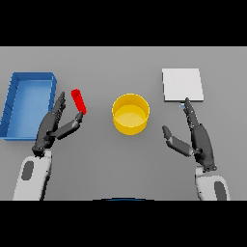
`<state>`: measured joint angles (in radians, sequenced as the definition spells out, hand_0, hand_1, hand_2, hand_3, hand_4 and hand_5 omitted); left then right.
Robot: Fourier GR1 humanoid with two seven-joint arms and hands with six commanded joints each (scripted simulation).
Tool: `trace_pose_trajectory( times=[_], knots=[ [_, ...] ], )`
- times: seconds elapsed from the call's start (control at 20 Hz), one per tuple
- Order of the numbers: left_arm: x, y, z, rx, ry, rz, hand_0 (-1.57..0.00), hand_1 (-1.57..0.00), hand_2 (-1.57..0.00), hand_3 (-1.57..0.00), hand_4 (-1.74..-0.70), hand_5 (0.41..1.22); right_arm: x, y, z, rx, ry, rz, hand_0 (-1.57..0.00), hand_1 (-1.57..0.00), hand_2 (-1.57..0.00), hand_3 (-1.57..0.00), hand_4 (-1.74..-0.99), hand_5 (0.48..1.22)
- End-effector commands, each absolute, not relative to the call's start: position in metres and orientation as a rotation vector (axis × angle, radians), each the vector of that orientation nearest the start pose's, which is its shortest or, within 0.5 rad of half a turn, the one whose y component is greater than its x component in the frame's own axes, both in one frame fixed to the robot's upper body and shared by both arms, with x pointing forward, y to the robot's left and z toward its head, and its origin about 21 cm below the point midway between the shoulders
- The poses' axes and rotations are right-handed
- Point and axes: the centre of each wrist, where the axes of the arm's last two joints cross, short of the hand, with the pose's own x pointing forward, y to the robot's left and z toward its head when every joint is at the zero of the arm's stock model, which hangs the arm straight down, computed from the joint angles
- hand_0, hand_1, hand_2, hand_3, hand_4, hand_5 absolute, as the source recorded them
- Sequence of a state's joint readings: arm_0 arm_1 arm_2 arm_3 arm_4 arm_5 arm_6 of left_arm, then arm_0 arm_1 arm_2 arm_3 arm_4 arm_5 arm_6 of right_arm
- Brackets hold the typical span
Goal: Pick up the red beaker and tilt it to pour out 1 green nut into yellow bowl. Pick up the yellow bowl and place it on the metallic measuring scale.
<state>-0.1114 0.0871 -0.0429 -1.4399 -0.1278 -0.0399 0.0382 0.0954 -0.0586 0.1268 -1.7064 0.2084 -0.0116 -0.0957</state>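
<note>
In the head view, a grey table (120, 164) fills the frame. At the middle left, the red beaker (78, 101) is seen tilted, its upper end leaning toward the upper left of the frame. The left hand (52, 126) is placed just below and left of it, with straight fingers reaching up along the beaker's left side and the thumb extended toward its lower end; whether the beaker is actually touched cannot be told, and no closed grasp is seen. The yellow bowl (130, 114) is set upright at the centre of the frame, well apart from the beaker, and no nut can be made out inside it. At the upper right, the metallic measuring scale (182, 85) is shown as a flat pale square. The right hand (200, 140) is held at the lower right, fingers straight and spread from the thumb, its fingertips just below the scale's lower edge. At the far left, a blue bin (14, 103) is seen beside the left hand.
</note>
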Motion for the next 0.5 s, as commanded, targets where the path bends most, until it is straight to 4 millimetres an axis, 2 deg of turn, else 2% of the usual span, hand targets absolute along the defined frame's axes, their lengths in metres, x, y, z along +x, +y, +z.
trace_pose_trajectory(
  times=[0.0,0.25,0.45],
  knots=[
    [0.281,0.232,-0.006,0.08,-1.492,-0.274,0.0,0.0,0.0,0.0,-1.18,0.64,0.223,-0.218,0.012,-0.127,-1.713,0.274,0.0,0.0,0.0,0.0,-1.225,0.627],
    [0.307,0.216,-0.011,0.052,-1.518,-0.311,0.0,0.0,0.0,0.0,-1.2,0.646,0.223,-0.219,0.012,-0.132,-1.718,0.279,0.0,0.0,0.0,0.0,-1.218,0.626],
    [0.329,0.209,-0.006,0.096,-1.498,-0.339,0.0,0.0,0.0,0.0,-1.2,0.661,0.222,-0.218,0.014,-0.121,-1.709,0.269,0.0,0.0,0.0,0.0,-1.226,0.631]
  ],
)
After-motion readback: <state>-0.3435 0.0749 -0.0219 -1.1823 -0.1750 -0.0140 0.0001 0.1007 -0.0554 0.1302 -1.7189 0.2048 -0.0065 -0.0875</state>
